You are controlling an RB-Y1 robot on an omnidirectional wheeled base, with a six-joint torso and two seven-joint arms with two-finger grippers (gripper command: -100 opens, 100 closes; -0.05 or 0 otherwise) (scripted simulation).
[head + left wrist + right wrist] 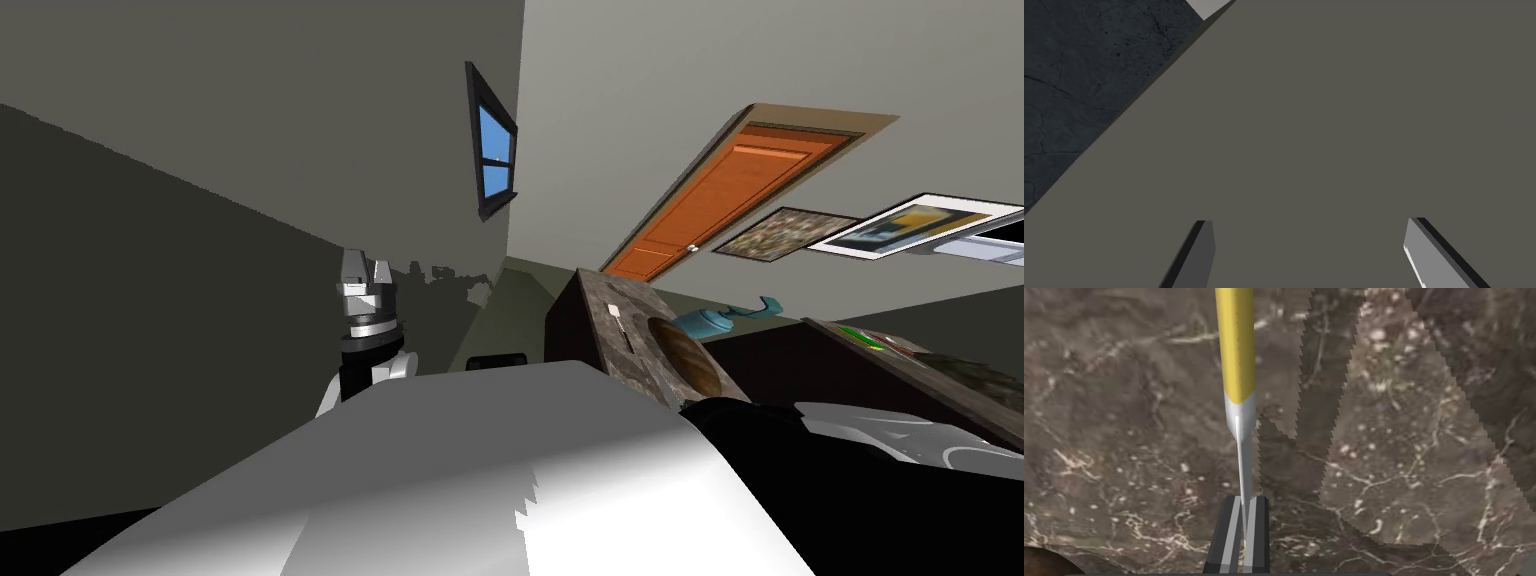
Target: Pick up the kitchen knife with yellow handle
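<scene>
Right end effector [1242,502] tight on blade of yellow-handled knife [1237,373]

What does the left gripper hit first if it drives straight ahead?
The left gripper, fingers open, faces a flat olive-grey wall; likely that first, with nothing nearer showing. Distance is unclear.

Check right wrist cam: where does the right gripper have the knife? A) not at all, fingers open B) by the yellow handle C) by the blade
C: the right gripper is shut on the knife at its thin grey blade, and the yellow handle sticks out beyond the fingers over the marbled countertop.
</scene>
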